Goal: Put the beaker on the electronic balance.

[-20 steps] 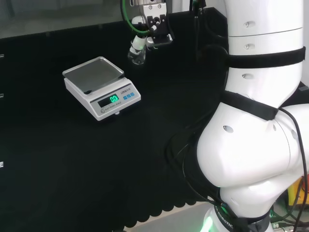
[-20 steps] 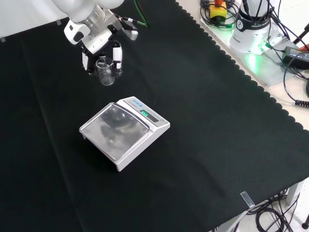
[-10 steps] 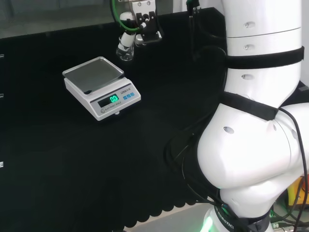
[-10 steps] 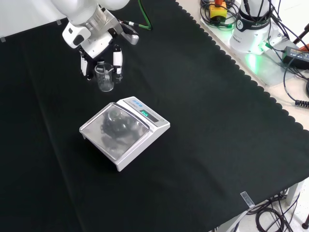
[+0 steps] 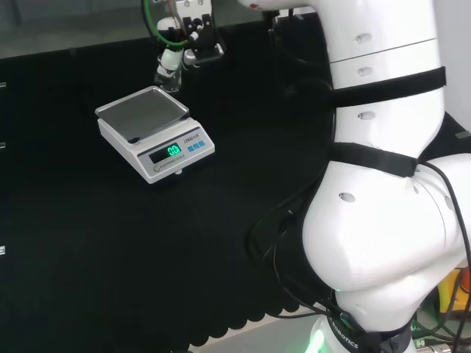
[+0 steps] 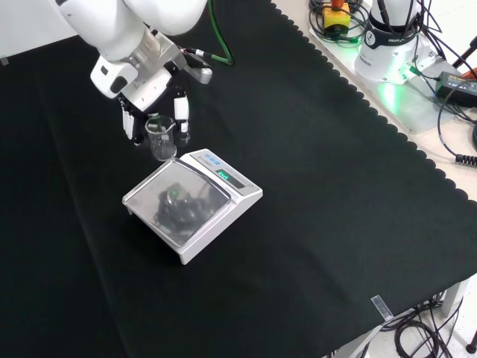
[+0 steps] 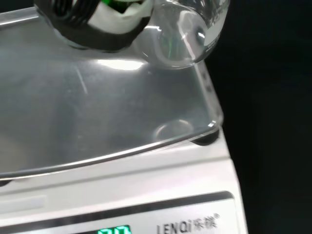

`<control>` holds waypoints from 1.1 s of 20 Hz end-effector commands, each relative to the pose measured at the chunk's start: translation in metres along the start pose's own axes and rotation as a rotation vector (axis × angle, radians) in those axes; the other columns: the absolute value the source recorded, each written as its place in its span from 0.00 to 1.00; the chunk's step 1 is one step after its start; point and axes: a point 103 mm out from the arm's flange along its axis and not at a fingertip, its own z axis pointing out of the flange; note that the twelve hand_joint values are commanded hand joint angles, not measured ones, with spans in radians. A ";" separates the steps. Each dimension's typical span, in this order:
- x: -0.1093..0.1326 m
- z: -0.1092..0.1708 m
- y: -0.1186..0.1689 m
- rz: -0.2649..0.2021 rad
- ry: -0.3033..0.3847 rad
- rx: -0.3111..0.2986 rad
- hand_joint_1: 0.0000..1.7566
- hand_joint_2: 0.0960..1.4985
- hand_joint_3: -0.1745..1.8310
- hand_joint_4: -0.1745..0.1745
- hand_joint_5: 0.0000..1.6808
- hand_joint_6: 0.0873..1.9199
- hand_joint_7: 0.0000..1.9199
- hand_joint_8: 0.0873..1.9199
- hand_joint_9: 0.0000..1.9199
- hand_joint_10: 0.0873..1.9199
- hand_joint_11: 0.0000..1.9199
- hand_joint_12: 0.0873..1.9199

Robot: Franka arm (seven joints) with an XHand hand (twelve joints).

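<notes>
A small clear glass beaker (image 6: 161,137) hangs in the air with the hand (image 6: 153,104) shut on it, fingers on both sides. In the head view the beaker (image 5: 168,76) sits just past the far edge of the white electronic balance (image 5: 154,132). From the front, the balance (image 6: 192,205) lies just below and to the right of the beaker, and its steel pan (image 6: 179,203) mirrors the hand. Close up in the wrist view, the beaker's base (image 7: 183,34) hovers over a corner of the pan (image 7: 97,117), with a finger (image 7: 112,22) beside it.
The arm's big white links (image 5: 383,184) stand at the right of the head view. A green cable (image 6: 216,30) runs behind the hand. Past the cloth's scalloped edge (image 6: 387,127) sit the arm's base (image 6: 391,45) and loose cables.
The hand has carried the beaker leftward in the head view and lower in the front view, from beside the balance to just over the pan's corner.
</notes>
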 end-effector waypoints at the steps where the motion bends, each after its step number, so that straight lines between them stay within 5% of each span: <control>1: 0.040 0.014 0.016 -0.069 -0.026 0.055 0.66 0.69 0.08 0.00 0.52 0.40 0.66 0.56 0.69 0.35 0.76 0.43; 22: 0.062 0.065 0.034 -0.137 -0.024 0.134 0.66 0.69 0.08 0.00 0.50 0.40 0.64 0.56 0.68 0.33 0.76 0.42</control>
